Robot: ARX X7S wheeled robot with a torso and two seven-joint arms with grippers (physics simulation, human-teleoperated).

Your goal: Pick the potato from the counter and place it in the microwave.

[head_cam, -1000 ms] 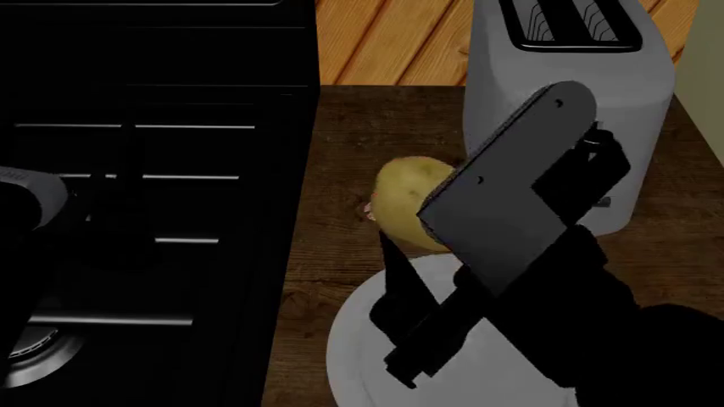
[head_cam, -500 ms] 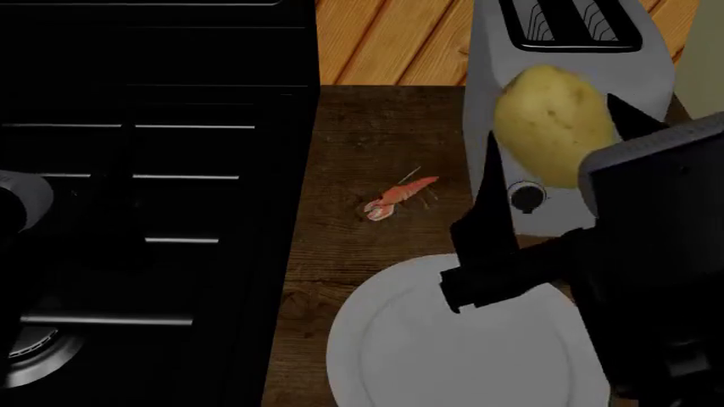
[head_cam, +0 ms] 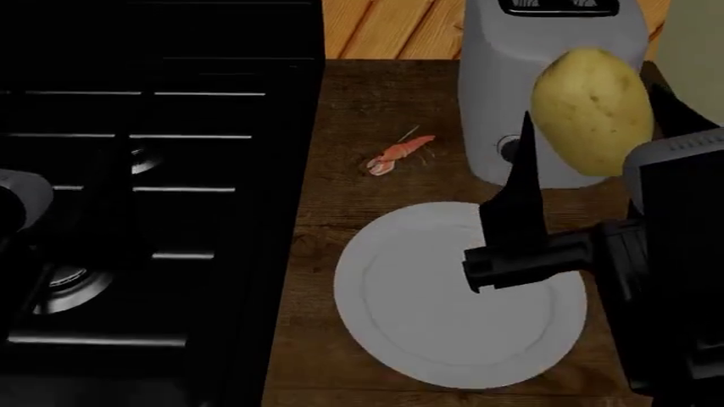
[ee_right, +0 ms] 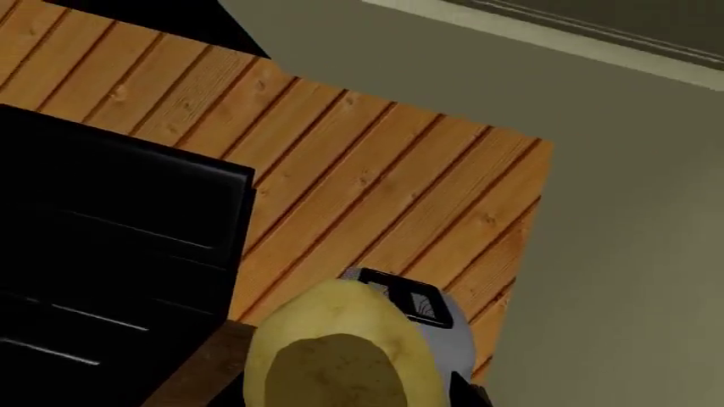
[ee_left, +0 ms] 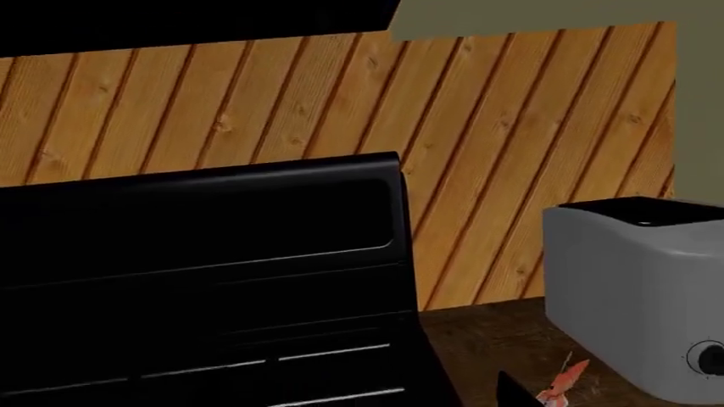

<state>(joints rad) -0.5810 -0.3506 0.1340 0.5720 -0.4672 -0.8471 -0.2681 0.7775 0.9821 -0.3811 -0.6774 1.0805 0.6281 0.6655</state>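
The yellowish-tan potato [head_cam: 592,110] hangs in the air in front of the toaster, above the dark wood counter [head_cam: 339,110]. My right gripper [head_cam: 593,127] is shut on it, one black finger [head_cam: 523,191] on its left side and the other behind its right side. The right wrist view shows the potato [ee_right: 334,356] close up between the jaws. The left arm [head_cam: 17,203] stays at the left edge over the stove. Only one dark fingertip [ee_left: 515,392] of the left gripper shows in the left wrist view. The microwave is out of view.
A round white plate [head_cam: 385,297] lies on the counter under my right arm. A small pink-orange shrimp [head_cam: 396,155] lies beside the grey toaster [head_cam: 498,76]. The black gas stove [head_cam: 147,170] fills the left half. A wood-plank wall [ee_left: 509,127] stands behind.
The right gripper has lifted the potato off the counter, uncovering the shrimp, and carried it up and right. The head view has shifted, showing more of the plate and stove.
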